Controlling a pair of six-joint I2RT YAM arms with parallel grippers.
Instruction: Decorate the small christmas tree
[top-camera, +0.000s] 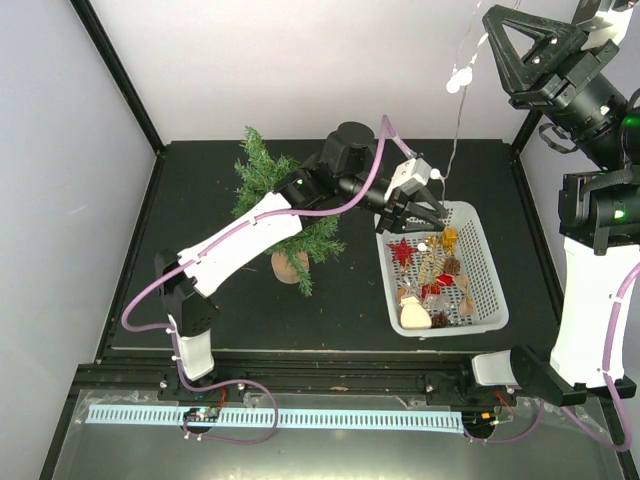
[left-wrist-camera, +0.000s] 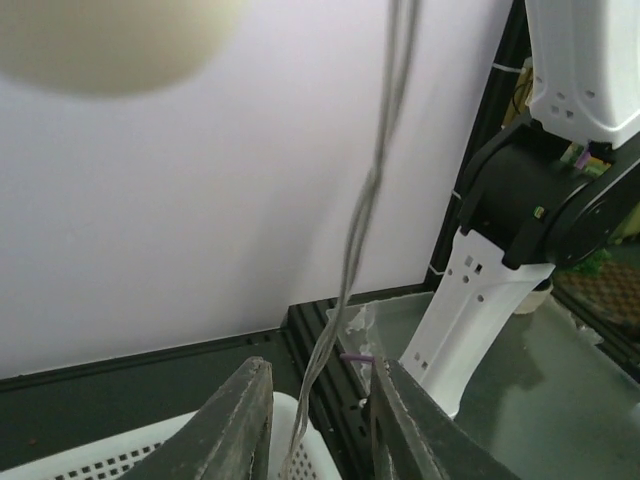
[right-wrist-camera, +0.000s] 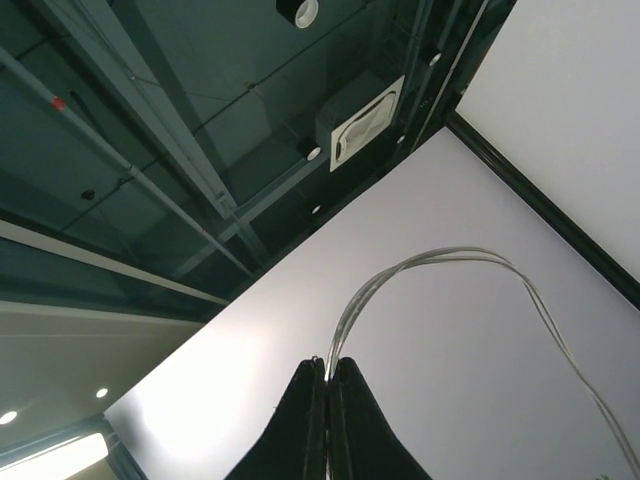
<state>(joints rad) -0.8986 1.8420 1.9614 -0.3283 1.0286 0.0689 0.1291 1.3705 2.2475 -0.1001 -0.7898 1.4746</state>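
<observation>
The small christmas tree (top-camera: 268, 190) stands on its tan base (top-camera: 290, 266) at the back left of the black table. A thin clear light string (top-camera: 457, 120) with small white bulbs hangs from my right gripper (top-camera: 489, 20), which is raised high at the upper right and shut on it (right-wrist-camera: 328, 365); the string (right-wrist-camera: 430, 262) arcs out of the closed jaws. My left gripper (top-camera: 424, 206) is over the back left corner of the white basket (top-camera: 495, 300). It is open (left-wrist-camera: 315, 400), and the string (left-wrist-camera: 360, 220) runs down between its fingers.
The basket holds several ornaments, among them a red star (top-camera: 402, 251), a gold piece (top-camera: 449, 237) and a cream figure (top-camera: 413, 314). Its rim shows in the left wrist view (left-wrist-camera: 150, 440). My right arm's white link (left-wrist-camera: 470, 300) stands beyond the table's right edge.
</observation>
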